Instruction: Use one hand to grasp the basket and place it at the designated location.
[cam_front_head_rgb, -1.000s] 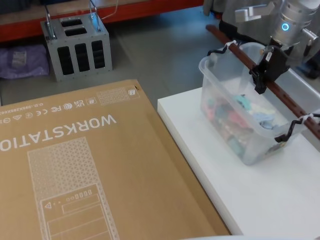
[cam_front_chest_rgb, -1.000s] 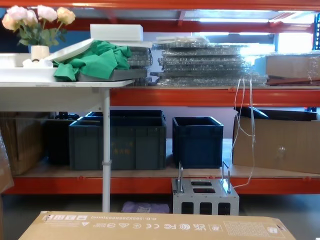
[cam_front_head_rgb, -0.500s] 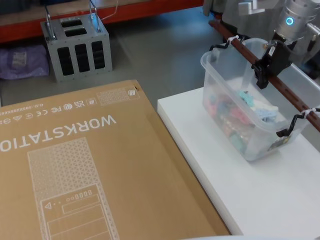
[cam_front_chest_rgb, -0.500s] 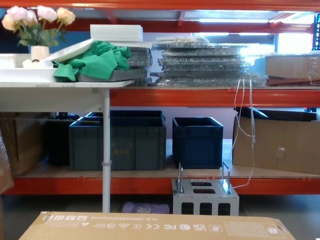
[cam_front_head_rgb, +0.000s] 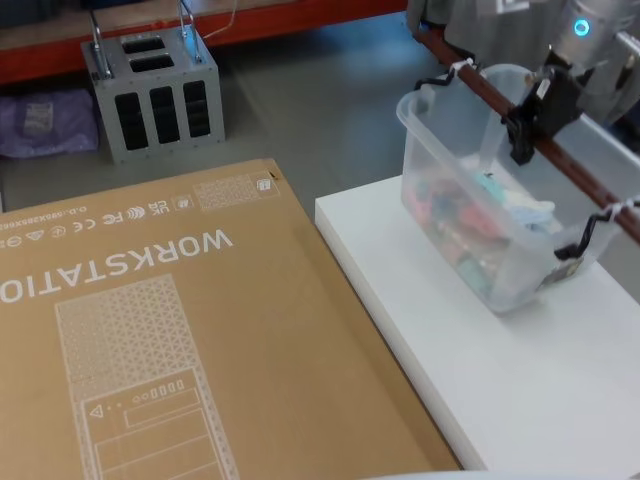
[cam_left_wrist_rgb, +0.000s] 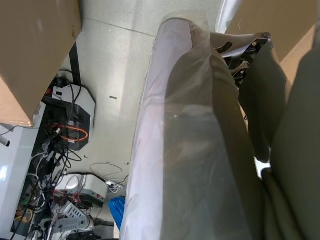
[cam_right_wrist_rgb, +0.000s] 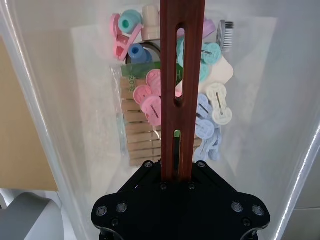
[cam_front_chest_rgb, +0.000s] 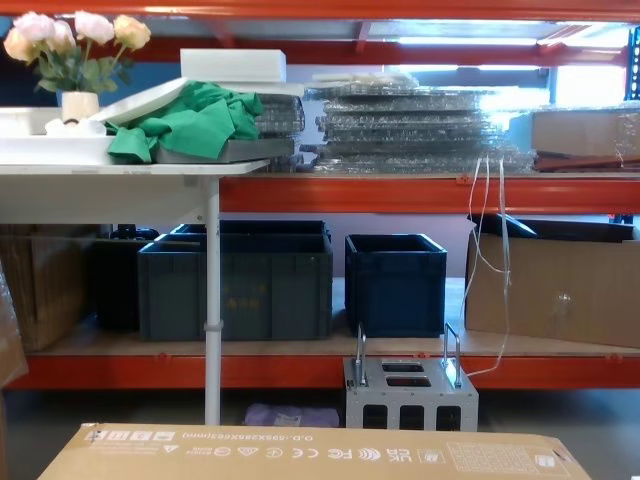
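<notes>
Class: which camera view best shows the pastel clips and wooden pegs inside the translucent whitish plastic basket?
Right wrist view: looks down past the right gripper, shut on the reddish-brown bar handle, onto the clips and pegs. Head view: mixed colours through the basket's wall. Chest view faces shelving; left wrist view, floor.

Basket (cam_front_head_rgb: 452, 190) above platform (cam_front_head_rgb: 480, 385), right of cardboard box (cam_front_head_rgb: 150, 330)

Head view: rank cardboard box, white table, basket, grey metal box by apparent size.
1. cardboard box
2. white table
3. basket, held at its handle by the right tool
4. grey metal box; it sits farther off on the floor, so its true size against the basket is unsure.
</notes>
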